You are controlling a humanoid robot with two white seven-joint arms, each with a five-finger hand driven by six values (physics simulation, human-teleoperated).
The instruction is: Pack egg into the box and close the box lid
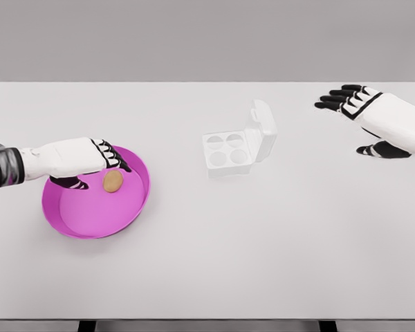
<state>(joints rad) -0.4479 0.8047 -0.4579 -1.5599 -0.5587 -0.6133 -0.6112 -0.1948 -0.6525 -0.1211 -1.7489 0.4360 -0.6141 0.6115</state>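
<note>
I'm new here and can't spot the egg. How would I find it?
Start at the round magenta plastic dish on the white table's left side. The small tan egg lies inside it, beside the left hand, the only brown thing around.

The table (207, 263) presents a smooth, matt white surface with no visible grain. The bowl (135, 200) appears as smooth magenta plastic with a soft, even sheen. The egg (113, 181) has a matt tan shell. The box (238, 145), including its raised lid, looks like smooth matt white plastic. The left hand (90, 158) and right hand (377, 117) show hard white shells, smooth and slightly glossy, with matt black fingers.
</note>
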